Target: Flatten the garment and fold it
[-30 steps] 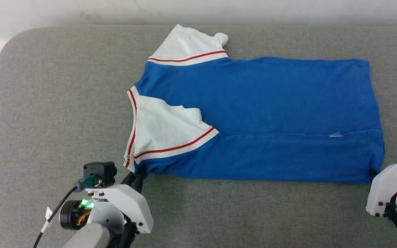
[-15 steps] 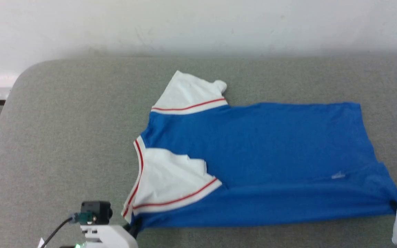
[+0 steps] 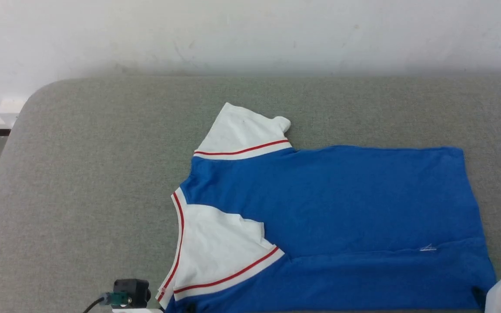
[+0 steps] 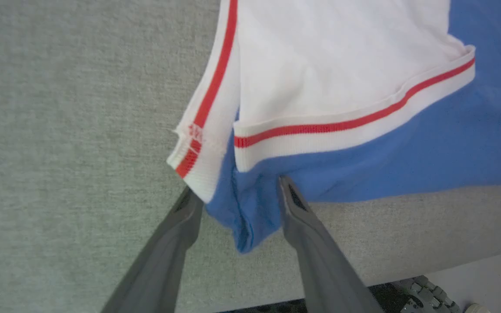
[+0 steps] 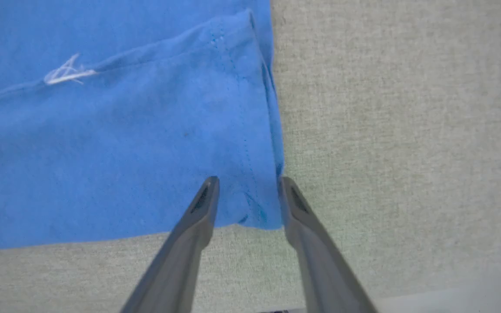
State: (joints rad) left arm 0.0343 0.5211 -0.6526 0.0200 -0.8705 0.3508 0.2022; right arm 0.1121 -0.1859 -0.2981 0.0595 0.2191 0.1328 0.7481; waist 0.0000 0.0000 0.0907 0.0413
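Observation:
The garment [image 3: 333,204], a bright blue T-shirt with white sleeves and red stripe trim, lies spread on the grey table [image 3: 102,174], collar to the left and hem to the right. Its near strip is folded over, with a small white logo [image 3: 427,248] by the crease. My left gripper [image 4: 238,189] is open, and the near blue shoulder corner [image 4: 242,226] lies loose between its fingers [image 4: 302,226]. Open as well, my right gripper [image 5: 248,180] straddles the near hem corner [image 5: 259,213]. The logo [image 5: 65,74] shows up and to the left of it.
A pale wall [image 3: 250,34] runs behind the table. The table's rounded far-left corner [image 3: 37,93] drops off to the floor. Its front edge [image 4: 429,265] lies just behind my left fingers, and pale floor [image 5: 472,295] shows past that edge by my right gripper.
The whole head picture has shifted downward, so the camera has tilted up and both wrists have slid to the bottom edge. The garment lies much as before.

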